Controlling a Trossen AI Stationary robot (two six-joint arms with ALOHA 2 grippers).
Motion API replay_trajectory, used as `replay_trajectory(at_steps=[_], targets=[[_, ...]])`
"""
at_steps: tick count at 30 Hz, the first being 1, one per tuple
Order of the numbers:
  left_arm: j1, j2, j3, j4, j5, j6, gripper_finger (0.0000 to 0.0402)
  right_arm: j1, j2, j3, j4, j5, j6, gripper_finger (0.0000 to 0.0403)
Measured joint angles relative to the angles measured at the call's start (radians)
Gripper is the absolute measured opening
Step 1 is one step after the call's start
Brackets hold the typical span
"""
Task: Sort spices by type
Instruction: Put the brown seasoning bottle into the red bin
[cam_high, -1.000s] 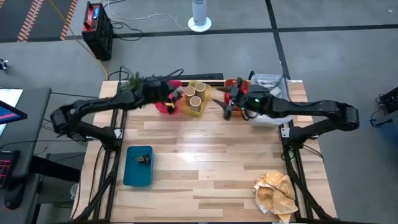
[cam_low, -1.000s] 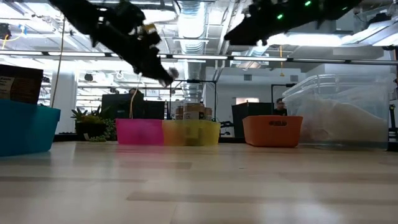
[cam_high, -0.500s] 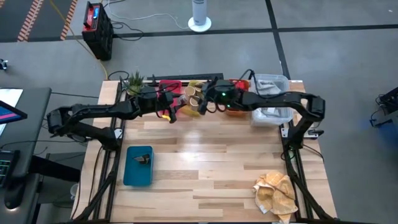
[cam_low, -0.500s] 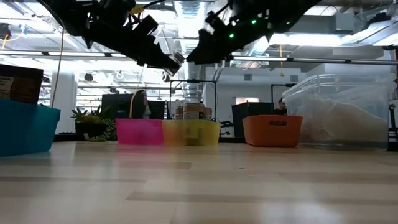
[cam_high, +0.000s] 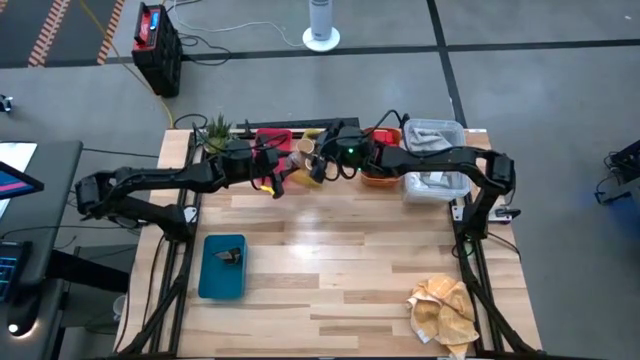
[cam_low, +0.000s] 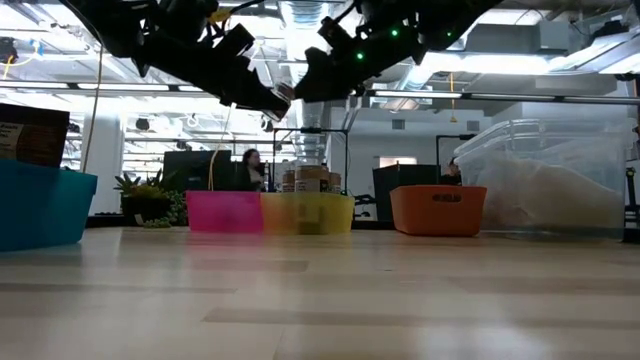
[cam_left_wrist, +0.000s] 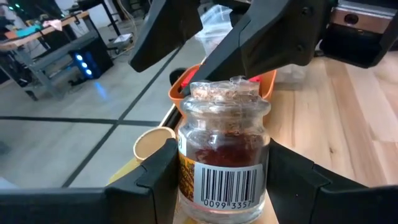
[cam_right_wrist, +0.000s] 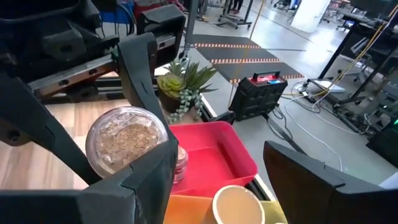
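- Glass, clear with a brownish tint, makes up the jar (cam_left_wrist: 222, 149) we see clamped between the fingers (cam_left_wrist: 155, 180) of the left gripper (cam_high: 277, 180); it has a cork stopper, reddish-brown spice inside and a white barcode label on its side.
- We find this jar held upright in the air, above the near edge of the row of trays at the far side of the table (cam_high: 330, 250), with the right gripper (cam_high: 322, 165) just beside it.
- We see the right gripper's fingers (cam_right_wrist: 137, 186) standing apart with the jar outside them, gripping nothing.
- We count one jar in the left gripper and what looks like one more small jar (cam_right_wrist: 179, 163) lying in the red tray (cam_right_wrist: 217, 155), partly hidden.
- We count at least two tan open-topped cylinders (cam_high: 307, 150) in the yellow tray (cam_low: 307, 212); the arms cover part of that tray.
- We count four coloured trays: red, yellow, orange (cam_low: 437, 210) and, well apart at the near left, blue (cam_high: 222, 268) with one small dark thing in it that we cannot identify.
- We also count one clear plastic bin (cam_high: 432, 150), one small green plant (cam_high: 217, 128) and one crumpled beige cloth (cam_high: 445, 310).
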Motion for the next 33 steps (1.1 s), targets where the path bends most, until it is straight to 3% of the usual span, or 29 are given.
replay_trajectory(at_steps=[16,23,29,33], targets=[[0.000,0.001,0.000,-0.008,0.020,-0.046,0.0205,0.007,0.001,0.005,0.007,-0.027,0.011,0.0276],[0.000,0.001,0.000,-0.032,0.016,-0.066,0.0189,0.006,0.002,0.005,-0.009,-0.050,0.026,0.0276],[0.001,0.001,0.000,-0.037,0.008,-0.070,0.0223,0.006,0.002,0.004,-0.009,-0.059,0.026,0.0276],[0.002,0.000,0.002,-0.038,0.001,-0.055,0.0223,0.008,0.002,0.003,-0.012,-0.063,0.026,0.0276]])
